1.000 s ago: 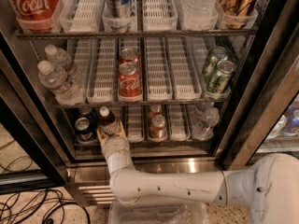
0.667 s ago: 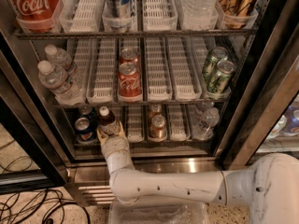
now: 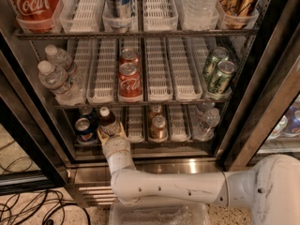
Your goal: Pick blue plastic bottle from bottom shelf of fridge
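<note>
The blue plastic bottle (image 3: 107,119) stands in the second lane from the left on the bottom shelf (image 3: 154,147) of the fridge (image 3: 243,121). Its white cap and dark liquid show above my hand. My gripper (image 3: 111,131) reaches in from below on the white arm and wraps the bottle's lower half, with a finger (image 3: 100,136) against each side; it looks shut on the bottle. The label is partly hidden behind the fingers. The bottle stands upright in its lane tray.
A dark blue soda can (image 3: 83,128) stands just left of the bottle. A brown can (image 3: 158,125) and a clear water bottle (image 3: 206,121) stand further right on the same rack. The rack above (image 3: 140,102) hangs close overhead with water bottles, red cans and green cans. Cables (image 3: 28,205) lie on the floor at left.
</note>
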You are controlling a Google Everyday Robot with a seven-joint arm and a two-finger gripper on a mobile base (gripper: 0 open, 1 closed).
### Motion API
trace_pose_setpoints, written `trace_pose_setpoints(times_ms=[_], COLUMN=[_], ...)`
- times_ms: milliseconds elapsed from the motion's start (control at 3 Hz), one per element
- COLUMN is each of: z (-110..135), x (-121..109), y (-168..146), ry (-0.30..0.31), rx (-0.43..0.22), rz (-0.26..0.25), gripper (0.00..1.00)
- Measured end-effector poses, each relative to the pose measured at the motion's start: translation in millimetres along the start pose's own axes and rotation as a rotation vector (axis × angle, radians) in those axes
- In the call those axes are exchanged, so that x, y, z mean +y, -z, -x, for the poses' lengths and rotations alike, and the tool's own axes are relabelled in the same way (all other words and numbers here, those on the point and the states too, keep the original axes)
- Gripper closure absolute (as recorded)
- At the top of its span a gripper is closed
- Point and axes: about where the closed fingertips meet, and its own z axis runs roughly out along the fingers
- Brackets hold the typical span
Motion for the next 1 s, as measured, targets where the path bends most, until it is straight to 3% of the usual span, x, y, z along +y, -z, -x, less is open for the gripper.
trace_pose_setpoints(times_ms=[667,1000], z=[4.3,8.5], x=[6.4,11.0], y=[-5.5,-11.1], ry=[0.001,0.021], rx=[-0.022,-0.075], rz=[0.011,0.001], gripper=[1.00,1.00])
